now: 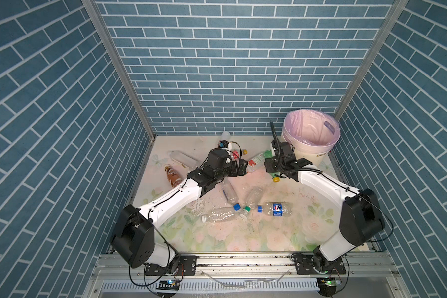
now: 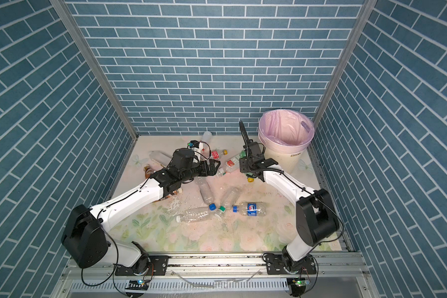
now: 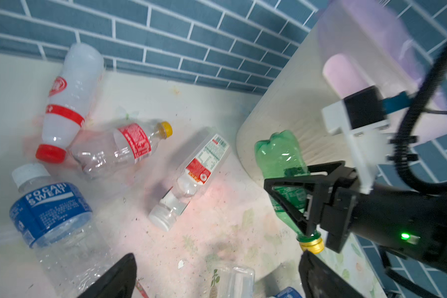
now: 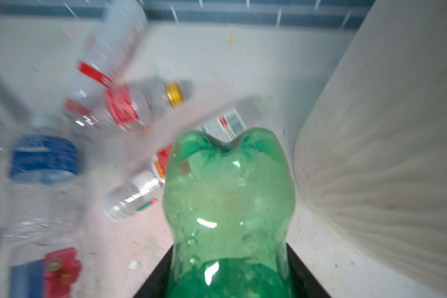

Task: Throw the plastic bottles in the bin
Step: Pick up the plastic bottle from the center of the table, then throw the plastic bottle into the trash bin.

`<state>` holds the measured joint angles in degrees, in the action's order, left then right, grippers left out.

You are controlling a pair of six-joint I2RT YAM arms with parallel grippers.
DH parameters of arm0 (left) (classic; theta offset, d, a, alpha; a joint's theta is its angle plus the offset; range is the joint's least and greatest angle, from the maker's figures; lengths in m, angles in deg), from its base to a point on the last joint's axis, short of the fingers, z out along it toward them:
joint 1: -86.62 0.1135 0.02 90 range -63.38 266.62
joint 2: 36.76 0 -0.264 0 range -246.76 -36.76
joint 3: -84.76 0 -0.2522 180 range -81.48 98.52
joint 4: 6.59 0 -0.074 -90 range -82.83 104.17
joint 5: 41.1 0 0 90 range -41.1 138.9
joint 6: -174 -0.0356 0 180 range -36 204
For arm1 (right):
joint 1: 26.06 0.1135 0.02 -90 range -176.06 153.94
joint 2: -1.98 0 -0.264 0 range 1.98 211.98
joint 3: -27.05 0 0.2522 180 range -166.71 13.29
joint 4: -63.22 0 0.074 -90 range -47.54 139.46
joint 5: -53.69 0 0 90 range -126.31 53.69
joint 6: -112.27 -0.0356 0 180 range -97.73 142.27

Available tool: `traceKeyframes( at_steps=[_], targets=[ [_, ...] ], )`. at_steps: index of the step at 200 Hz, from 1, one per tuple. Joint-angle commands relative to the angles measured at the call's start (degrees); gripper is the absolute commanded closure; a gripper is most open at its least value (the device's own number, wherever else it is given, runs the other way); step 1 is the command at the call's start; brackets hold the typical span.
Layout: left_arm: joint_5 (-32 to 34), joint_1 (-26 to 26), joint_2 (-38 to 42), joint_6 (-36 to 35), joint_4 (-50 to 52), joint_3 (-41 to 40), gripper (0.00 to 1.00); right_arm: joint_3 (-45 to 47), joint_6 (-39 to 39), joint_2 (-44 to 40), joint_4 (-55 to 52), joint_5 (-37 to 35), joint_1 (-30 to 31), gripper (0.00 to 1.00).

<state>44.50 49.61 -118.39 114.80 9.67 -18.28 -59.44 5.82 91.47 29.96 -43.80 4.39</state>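
My right gripper [image 1: 274, 169] is shut on a green bottle [image 1: 268, 154] with a yellow cap, right beside the wall of the cream bin [image 1: 310, 152]. The right wrist view shows the green bottle [image 4: 227, 196] filling the gap between both jaws. The left wrist view shows the green bottle [image 3: 279, 157] tilted, cap low. My left gripper [image 1: 242, 168] stands open with nothing between its fingers, next to a squarish clear bottle [image 1: 254, 162] with a red-and-white label. Several more bottles lie on the floor. A pale lilac bag lines the bin.
A white bottle [image 3: 70, 103] with a red cap, a clear yellow-capped one [image 3: 121, 147] and a blue-labelled one [image 3: 49, 211] lie near the back wall. A blue-label bottle [image 1: 276, 208] and clear bottles [image 1: 218, 215] lie mid-floor, a brown bottle [image 1: 173, 176] at the left wall.
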Motion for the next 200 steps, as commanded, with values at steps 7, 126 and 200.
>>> traceKeyframes(
  at_steps=[7,126,200],
  targets=[
    [1.59,0.01,2.82,-1.88,-4.35,2.73,0.01,-9.75,4.43,-6.67,-5.78,-2.23,0.64,0.67],
    [1.33,-4.69,-0.66,-7.17,-3.91,9.4,0.01,-26.85,6.98,-7.39,-11.25,-19.49,-13.48,0.68],
    [1.33,-4.73,-0.98,-7.7,-0.83,9.04,0.01,-28.76,7.25,-8.27,-12.78,-16.07,-16.75,0.05]
  ],
)
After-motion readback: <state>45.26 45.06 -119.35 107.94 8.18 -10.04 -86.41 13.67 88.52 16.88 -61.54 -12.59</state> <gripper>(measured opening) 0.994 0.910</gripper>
